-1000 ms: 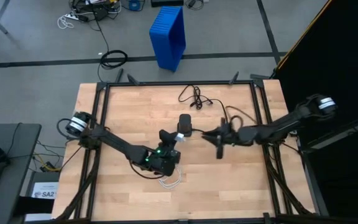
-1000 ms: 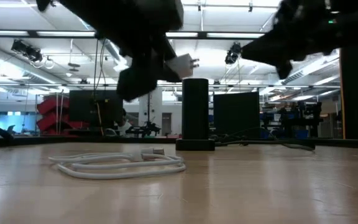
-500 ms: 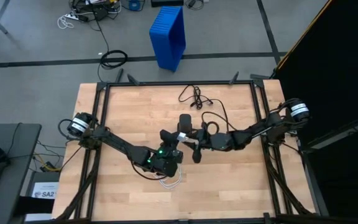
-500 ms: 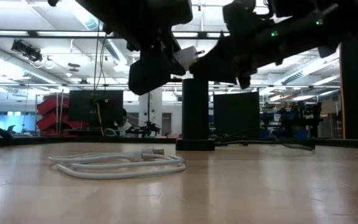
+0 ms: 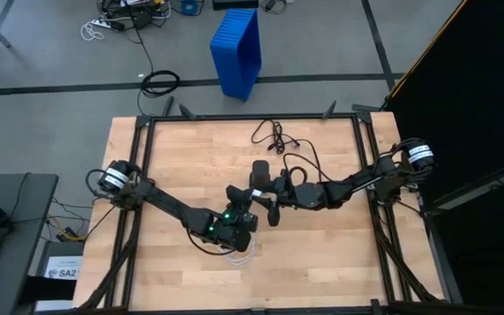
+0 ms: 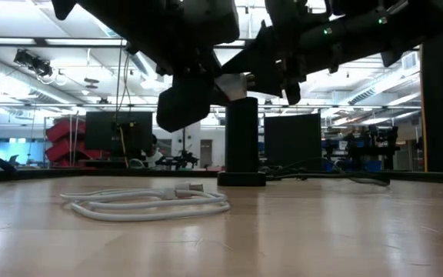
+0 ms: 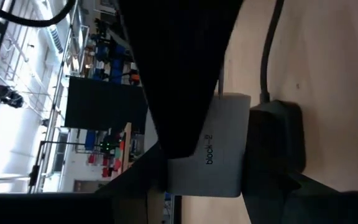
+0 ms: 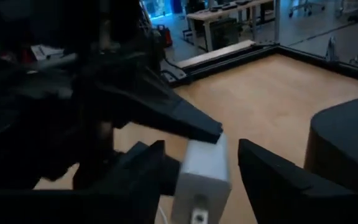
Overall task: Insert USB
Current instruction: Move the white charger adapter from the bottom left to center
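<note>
- High view: left hand (image 5: 250,203) held mid-surface, clamped on a small white charger block (image 5: 255,194). Right hand (image 5: 272,199) reaches in from the right, its tips just beside that block. Black box (image 5: 260,171) stands just beyond both, its thick black cord (image 5: 276,136) trailing to the far edge. The USB (image 5: 240,256), a white coil, lies on the wooden surface (image 5: 339,258) just near of the left hand and partly under it.
- Low view: coil flat on the surface, left of centre, one plug end (image 6: 188,187) resting on its top loop. Both arms hang above it; the block (image 6: 231,85) is aloft between them, clear of the wood.
- Left wrist view: the block (image 7: 213,146) pinned between dark fingers (image 7: 272,149), printed face showing.
- Right wrist view: right fingers (image 8: 272,180) parted, straddling the block (image 8: 202,167) with gaps either side; not gripping yet.
- Risk, as I judge it: two hands crowd one small block. If the right closes off-centre it could twist the block in the left's hold or knock fingers together. The cable is untouched; a downward reach could snag a loop and drag the coil.
- Room: open wood to the near right and far left; black frame rails (image 5: 367,201) bound every side; black box and cord hem the far side.
</note>
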Tool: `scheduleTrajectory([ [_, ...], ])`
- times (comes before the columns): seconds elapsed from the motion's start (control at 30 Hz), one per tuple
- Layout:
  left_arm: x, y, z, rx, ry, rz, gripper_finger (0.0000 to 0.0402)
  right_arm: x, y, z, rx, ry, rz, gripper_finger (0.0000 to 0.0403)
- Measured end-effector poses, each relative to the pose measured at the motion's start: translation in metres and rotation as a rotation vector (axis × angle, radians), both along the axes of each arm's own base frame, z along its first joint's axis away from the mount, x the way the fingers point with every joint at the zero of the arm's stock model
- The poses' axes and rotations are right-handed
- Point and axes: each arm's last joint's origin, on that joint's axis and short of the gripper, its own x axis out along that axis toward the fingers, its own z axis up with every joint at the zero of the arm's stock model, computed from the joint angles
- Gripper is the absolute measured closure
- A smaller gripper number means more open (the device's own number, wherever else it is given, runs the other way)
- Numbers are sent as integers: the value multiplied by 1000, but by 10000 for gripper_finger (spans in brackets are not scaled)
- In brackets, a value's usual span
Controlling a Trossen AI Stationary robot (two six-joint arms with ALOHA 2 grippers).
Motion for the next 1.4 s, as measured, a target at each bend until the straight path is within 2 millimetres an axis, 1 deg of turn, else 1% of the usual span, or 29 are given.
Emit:
scheduleTrajectory([
  [0.17,0,-3,0,-1,-17,-6,262,1,-3,-3,34,31,72,325],
  [0.2,0,-3,-1,1,-14,-6,262,1,-4,-3,40,37,71,330],
  [0.4,0,-7,-2,-22,-11,-36,262,1,-5,-5,40,60,100,330],
  [0.43,-1,-8,-2,-21,-10,-39,256,1,-5,-5,36,66,107,330],
  [0.5,-3,-12,-1,-13,-17,-35,229,0,-5,-5,19,77,121,330],
  [0.57,-9,-20,3,16,-39,-18,194,-1,-4,-2,11,91,131,330],
  [0.67,-23,-32,16,18,-70,-34,154,-8,-1,2,-5,134,145,330],
  [0.73,-35,-39,33,-27,-144,-34,140,-15,3,-4,-24,210,150,330],
  [0.77,-42,-41,39,-54,-174,-33,137,-18,6,-4,-33,234,149,330],
  [0.83,-59,-43,48,-117,-212,-43,134,-24,12,8,-42,214,142,330],
  [0.87,-67,-42,51,-160,-227,-49,135,-26,15,10,-46,221,136,330],
  [0.93,-81,-41,56,-257,-262,-61,138,-32,19,6,-52,285,116,330],
  [1.0,-90,-39,58,-359,-303,-69,142,-38,24,-4,-73,371,120,330],
  [1.07,-95,-38,50,-462,-298,-91,146,-38,32,-2,-77,350,146,330],
  [1.13,-94,-37,38,-552,-270,-131,149,-41,39,-12,-94,374,167,330],
  [1.2,-93,-38,29,-621,-279,-185,150,-45,42,-27,-122,421,131,331],
  [1.3,-96,-37,13,-718,-312,-270,150,-49,49,-32,-126,376,46,331],
  [1.4,-102,-32,1,-821,-381,-332,150,-65,53,-47,-145,363,-20,331],
])
